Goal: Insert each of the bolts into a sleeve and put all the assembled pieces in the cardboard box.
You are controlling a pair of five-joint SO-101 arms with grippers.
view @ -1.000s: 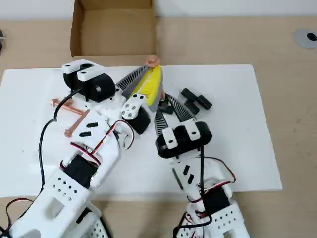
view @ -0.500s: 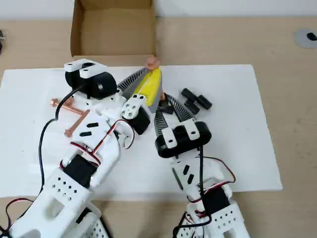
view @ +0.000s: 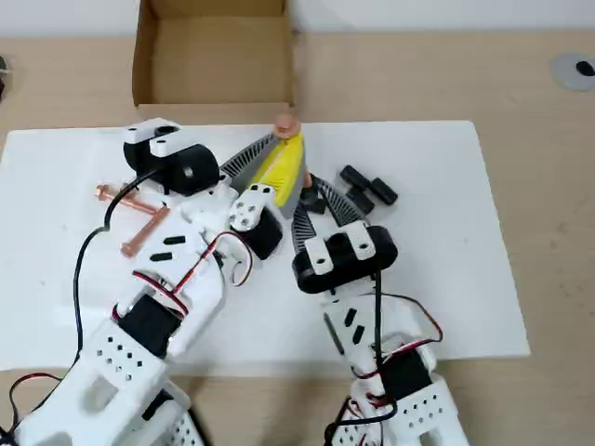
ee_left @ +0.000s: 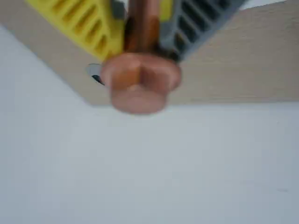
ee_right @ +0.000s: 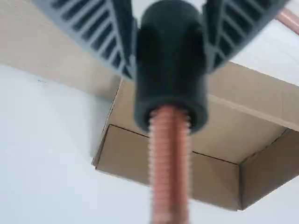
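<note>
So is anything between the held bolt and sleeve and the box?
Nothing visible. The bolt in the left gripper and the sleeve in the right gripper sit just off the box at its near right corner, with only a strip of table between. The loose sleeves and loose bolts lie off to the sides.

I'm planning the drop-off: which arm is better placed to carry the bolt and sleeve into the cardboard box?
Left, probably. The left pincer grips the bolt just short of the front wall of the cardboard box; the right pincer, shut on the sleeve, sits farther from it.
</note>
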